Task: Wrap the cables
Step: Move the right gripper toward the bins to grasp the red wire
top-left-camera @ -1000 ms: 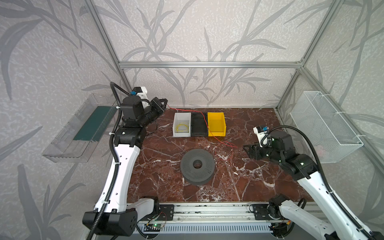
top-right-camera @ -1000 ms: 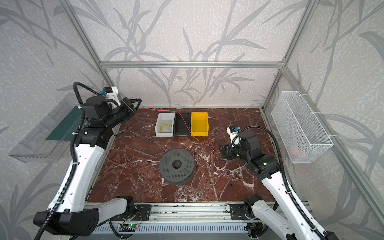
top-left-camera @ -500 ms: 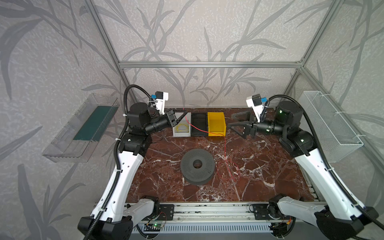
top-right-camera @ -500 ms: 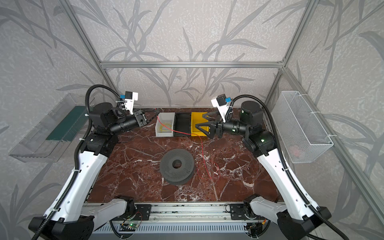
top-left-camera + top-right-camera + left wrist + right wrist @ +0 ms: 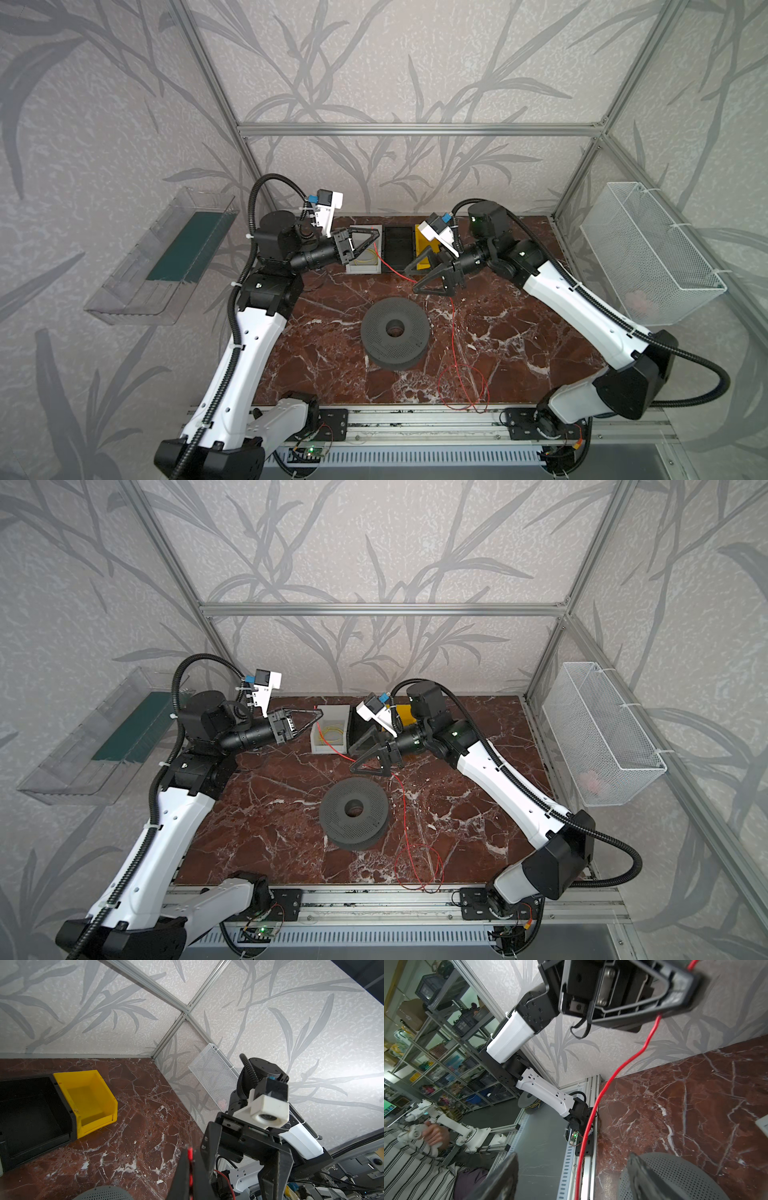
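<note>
Pinching the red cable (image 5: 453,328) near its end, the left gripper (image 5: 376,235) was pressed together above the white bin (image 5: 362,271), where the yellow cable (image 5: 365,259) lay coiled. From that pinch the red cable ran down to the right gripper (image 5: 412,281), whose fingers (image 5: 500,1178) stood spread wide with nothing held. The wire appeared to pass between them, though the top views were too coarse to settle it. Below, it hung to the marble table (image 5: 519,332) beside the dark grey perforated spool (image 5: 374,328) and ended in loose loops at the front edge.

The wire was far thinner than a finger, so it could likely slip from the left pinch under any pull, or the right jaws could close and miss it. The slack loops could probably snag on the front rail (image 5: 415,415) or tangle as the cable was drawn toward the spool. No brand, label or writing could be read in any view.
</note>
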Motion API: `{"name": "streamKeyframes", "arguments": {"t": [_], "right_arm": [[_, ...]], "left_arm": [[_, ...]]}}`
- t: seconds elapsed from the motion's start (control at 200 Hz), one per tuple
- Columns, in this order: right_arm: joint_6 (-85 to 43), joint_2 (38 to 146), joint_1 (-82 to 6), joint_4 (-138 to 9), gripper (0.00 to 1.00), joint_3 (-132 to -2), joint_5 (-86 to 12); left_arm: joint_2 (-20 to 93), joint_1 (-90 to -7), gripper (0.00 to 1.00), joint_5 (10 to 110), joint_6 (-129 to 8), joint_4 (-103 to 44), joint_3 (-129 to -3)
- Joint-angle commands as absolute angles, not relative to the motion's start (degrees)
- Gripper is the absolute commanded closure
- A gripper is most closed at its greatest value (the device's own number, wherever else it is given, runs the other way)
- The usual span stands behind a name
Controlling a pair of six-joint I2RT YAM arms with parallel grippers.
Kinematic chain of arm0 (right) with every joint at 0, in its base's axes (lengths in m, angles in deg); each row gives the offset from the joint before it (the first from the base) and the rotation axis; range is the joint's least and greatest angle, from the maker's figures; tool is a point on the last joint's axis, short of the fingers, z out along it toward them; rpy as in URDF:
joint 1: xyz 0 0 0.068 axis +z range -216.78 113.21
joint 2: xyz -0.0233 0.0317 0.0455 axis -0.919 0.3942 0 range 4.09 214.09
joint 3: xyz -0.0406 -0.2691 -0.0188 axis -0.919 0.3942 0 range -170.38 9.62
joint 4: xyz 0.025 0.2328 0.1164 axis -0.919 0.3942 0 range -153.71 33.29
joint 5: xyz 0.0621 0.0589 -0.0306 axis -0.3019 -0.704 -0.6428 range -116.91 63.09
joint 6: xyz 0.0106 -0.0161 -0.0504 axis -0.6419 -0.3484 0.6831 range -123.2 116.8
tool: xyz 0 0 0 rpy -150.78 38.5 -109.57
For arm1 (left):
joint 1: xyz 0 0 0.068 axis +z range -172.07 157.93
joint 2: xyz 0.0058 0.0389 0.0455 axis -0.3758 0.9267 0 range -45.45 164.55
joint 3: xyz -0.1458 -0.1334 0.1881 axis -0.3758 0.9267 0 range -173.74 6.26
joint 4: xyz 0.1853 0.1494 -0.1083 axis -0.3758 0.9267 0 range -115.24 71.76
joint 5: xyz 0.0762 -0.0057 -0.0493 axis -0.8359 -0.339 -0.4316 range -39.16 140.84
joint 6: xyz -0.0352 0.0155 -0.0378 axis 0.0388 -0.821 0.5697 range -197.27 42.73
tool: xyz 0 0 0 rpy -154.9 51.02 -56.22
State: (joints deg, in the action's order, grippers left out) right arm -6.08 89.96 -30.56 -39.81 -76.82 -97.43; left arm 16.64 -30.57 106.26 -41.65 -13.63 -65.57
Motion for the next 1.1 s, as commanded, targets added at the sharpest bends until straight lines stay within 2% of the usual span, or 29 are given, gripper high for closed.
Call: {"name": "streamKeyframes", "arguments": {"t": [0.0,0.26,0.42,0.49,0.545,0.73,0.87,1.095], "right_arm": [[-3.50,88.50,-29.98,-38.19,0.20,-74.72,-101.19],[-1.45,85.91,-28.98,-35.81,0.35,-65.66,-94.24],[-4.57,80.68,-28.99,-41.39,0.68,-56.46,-88.28],[-5.99,78.57,-28.99,-44.26,0.89,-53.81,-87.38],[-7.08,77.39,-28.97,-46.54,1.00,-52.26,-87.00],[-4.89,75.39,-28.98,-43.43,1.00,-50.76,-79.45],[-2.32,74.34,-28.93,-38.38,1.00,-49.96,-74.21],[-2.42,74.41,-28.99,-35.91,1.00,-51.04,-74.67]], "left_arm": [[16.08,-30.70,1.00,105.59,-42.62,-16.12,-65.46],[17.34,-30.23,1.00,102.32,-39.91,-19.98,-66.78],[18.23,-29.16,1.00,97.41,-37.95,-20.14,-69.03],[18.26,-28.68,1.00,95.38,-36.95,-20.88,-69.14],[18.20,-28.41,1.00,93.58,-36.17,-21.19,-69.02],[15.72,-25.23,1.00,82.06,-31.35,-20.54,-67.77],[15.46,-20.62,1.00,77.66,-26.93,-21.31,-67.80],[20.12,-19.68,1.00,74.31,-31.27,-14.23,-73.97]]}}
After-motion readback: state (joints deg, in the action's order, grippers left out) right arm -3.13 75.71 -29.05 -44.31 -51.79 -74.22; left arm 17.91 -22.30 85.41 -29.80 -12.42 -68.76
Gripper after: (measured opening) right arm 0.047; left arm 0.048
